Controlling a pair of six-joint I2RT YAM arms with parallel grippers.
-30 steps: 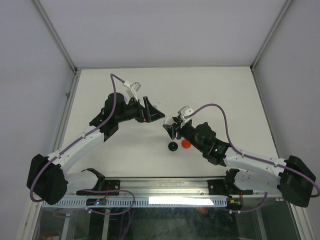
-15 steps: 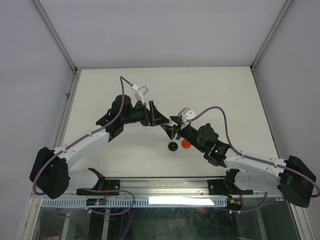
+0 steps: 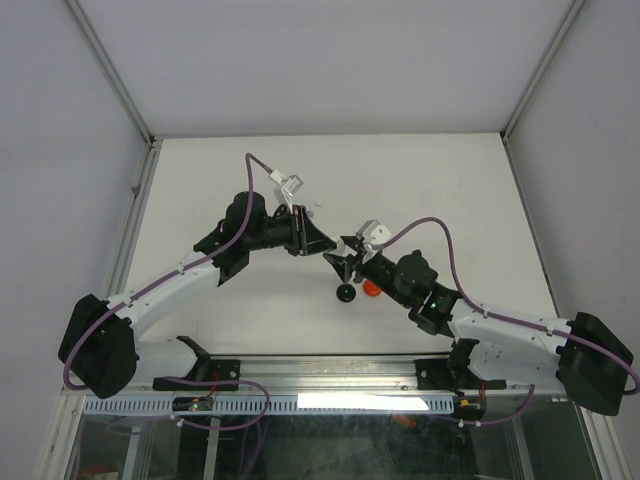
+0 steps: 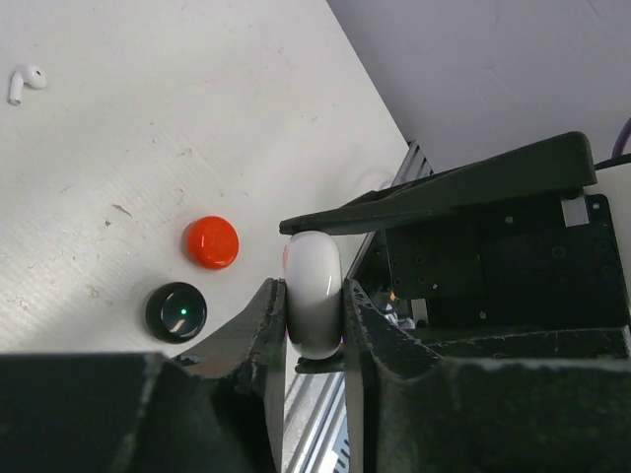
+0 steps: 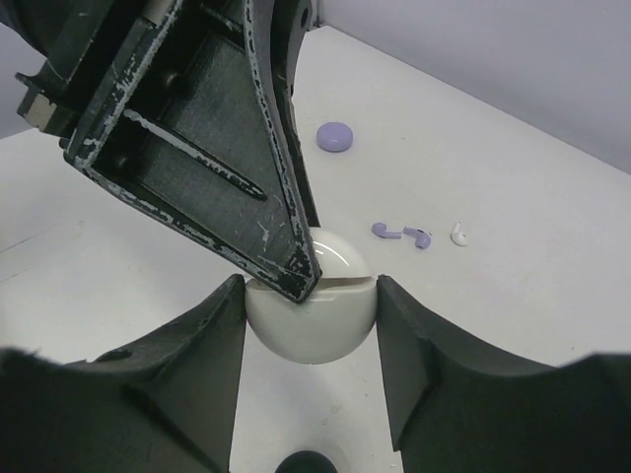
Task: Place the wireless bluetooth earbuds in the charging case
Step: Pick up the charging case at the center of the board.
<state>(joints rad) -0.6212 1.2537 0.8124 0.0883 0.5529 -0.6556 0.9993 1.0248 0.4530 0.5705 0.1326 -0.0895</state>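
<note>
White charging case (image 5: 314, 333) clamped by left gripper (image 4: 314, 301) (right gripper (image 5: 311, 296), half-open, grips it too).

Moved left gripper (image 3: 323, 244) in from close by, now tip to tip with right gripper (image 3: 346, 262). Closed from wide open down onto white case (image 4: 314, 305) pinched between right fingers (image 5: 197, 345); one left finger (image 4: 258, 330) touching each side of it. Dragged purple cable (image 3: 256, 166) inward too.
</note>
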